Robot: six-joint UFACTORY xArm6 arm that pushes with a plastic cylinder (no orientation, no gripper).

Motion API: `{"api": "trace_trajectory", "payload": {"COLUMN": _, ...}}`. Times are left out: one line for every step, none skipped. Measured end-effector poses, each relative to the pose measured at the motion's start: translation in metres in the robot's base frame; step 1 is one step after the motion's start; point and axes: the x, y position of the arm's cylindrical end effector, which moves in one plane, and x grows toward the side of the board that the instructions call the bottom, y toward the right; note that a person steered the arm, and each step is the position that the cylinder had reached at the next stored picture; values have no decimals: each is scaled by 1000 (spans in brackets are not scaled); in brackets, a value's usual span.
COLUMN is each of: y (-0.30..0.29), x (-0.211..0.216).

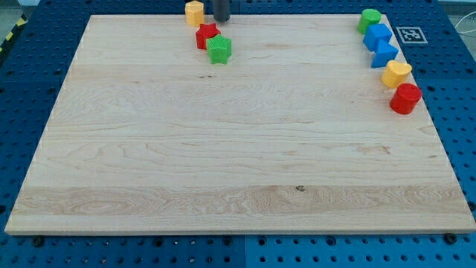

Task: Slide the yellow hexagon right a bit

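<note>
Nearest the camera: bare wood of the tabletop point(238, 179), a pale plank board lying on a blue perforated base point(22, 89); no blocks in the lower half.

Right side, a loose chain running down the view's right edge: green block point(370, 19) at the top, shape unclear; two blue blocks below it, upper blue block point(378, 36) and lower blue block point(384, 53), touching or nearly so; then a yellow block point(396, 73), heart-like; then a red cylinder point(405, 98), lowest of the chain, sitting at the board's edge.

Top edge, left of centre: yellow hexagon point(194, 13) at the very top of the board. Just to its lower right a red star point(206, 35), and touching that, a green star point(219, 50).

My tip point(222, 19): dark rod comes in from the view's top, its end just right of the yellow hexagon and just above the red star. Small gap to the hexagon; contact with the star cannot be judged.

Fingers: none on this rod, so no open or closed state to record.

Black-and-white marker tag point(410, 34) off the board's top right corner
</note>
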Motion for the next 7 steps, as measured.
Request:
{"api": "trace_trajectory", "payload": {"y": -8, "x": 30}}
{"api": "trace_trajectory", "payload": {"y": -50, "x": 43}}
{"api": "trace_trajectory", "payload": {"y": -117, "x": 39}}
{"api": "trace_trajectory", "payload": {"y": -131, "x": -9}}
{"api": "trace_trajectory", "payload": {"y": -122, "x": -11}}
{"api": "trace_trajectory", "payload": {"y": -59, "x": -11}}
{"api": "trace_trajectory", "payload": {"y": -38, "x": -11}}
